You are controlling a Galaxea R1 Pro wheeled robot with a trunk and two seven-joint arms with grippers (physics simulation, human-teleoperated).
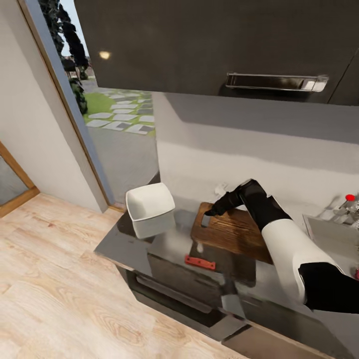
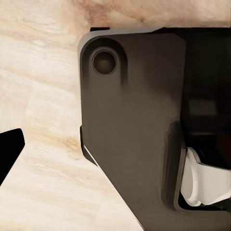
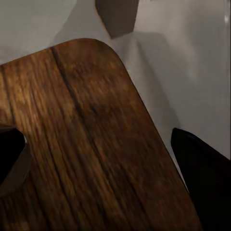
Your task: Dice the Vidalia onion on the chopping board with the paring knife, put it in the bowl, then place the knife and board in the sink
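The glossy dark grey counter (image 1: 119,244) runs along the pale wall above a wooden floor. A white squarish bowl (image 1: 149,202) sits near its end. Held just above the counter beside it is the dark brown chopping board (image 1: 232,234), its slot-shaped handle hole toward the bowl. The paring knife (image 1: 199,262), red handle visible, lies near the counter's front edge, just before the board.

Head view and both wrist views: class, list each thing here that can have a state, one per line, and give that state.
chopping board: lifted just above the countertop, far handle end held in the right pincer.
paring knife: lying flat on the countertop in front of the board, not held.
bowl: upright, nothing visible inside.
right pincer: closed on the board's handle end, one finger in the handle hole, the other outside the edge.
left pincer: state cannot be told.
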